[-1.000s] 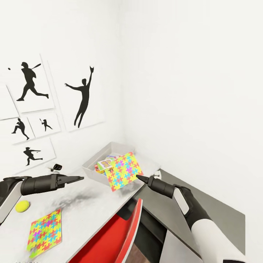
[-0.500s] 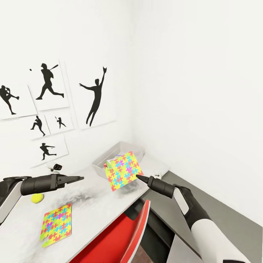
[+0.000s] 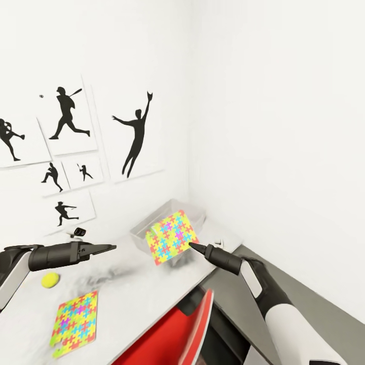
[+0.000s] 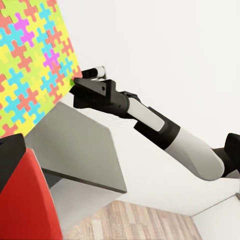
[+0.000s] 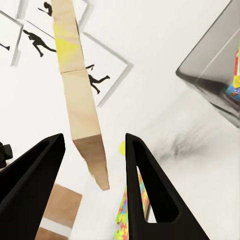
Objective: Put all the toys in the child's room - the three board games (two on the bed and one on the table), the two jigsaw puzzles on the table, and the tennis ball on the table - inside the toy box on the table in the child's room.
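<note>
A second jigsaw puzzle point(image 3: 74, 323) lies flat on the near worktop point(image 3: 147, 289) beside the tennis ball point(image 3: 50, 279), the left pincer point(image 3: 110, 247) wide open above them, while the right pincer point(image 3: 192, 246) pinches a tilted jigsaw puzzle point(image 3: 171, 237) before the toy box point(image 3: 152, 223).

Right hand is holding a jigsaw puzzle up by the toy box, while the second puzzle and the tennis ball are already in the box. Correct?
Not quite. In the head view the second jigsaw puzzle and the tennis ball lie on the table, not in the toy box. The right hand does hold a jigsaw puzzle up by the box.
</note>
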{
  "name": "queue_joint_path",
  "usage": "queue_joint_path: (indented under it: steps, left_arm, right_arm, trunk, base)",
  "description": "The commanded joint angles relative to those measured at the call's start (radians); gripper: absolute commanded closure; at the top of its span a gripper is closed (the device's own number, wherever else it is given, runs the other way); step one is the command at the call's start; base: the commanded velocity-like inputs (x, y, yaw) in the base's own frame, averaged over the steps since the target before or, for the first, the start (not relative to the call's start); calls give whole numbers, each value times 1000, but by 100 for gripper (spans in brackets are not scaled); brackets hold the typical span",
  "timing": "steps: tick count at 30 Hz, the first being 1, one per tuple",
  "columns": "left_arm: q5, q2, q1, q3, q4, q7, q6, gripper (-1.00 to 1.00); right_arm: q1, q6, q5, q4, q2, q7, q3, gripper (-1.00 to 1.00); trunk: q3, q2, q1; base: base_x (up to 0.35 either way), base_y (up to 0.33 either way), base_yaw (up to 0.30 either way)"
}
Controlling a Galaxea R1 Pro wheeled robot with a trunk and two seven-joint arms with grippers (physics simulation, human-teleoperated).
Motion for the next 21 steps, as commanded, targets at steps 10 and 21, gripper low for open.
queue_joint_path:
  steps: [10, 21]
  left_arm:
    - [4, 1, -2, -2, 1, -1, 7, -100]
    - [3, 1, -2, -2, 1, 0, 7, -100]
  right_arm:
    - [-1, 7, -2, 0, 2, 2, -4, 100]
    - [-1, 7, -2, 0, 2, 4, -4, 100]
  trunk:
    - [-2, -2, 1]
    - [-2, -2, 1]
  base:
    - [108, -156, 285]
    - [41, -30, 291]
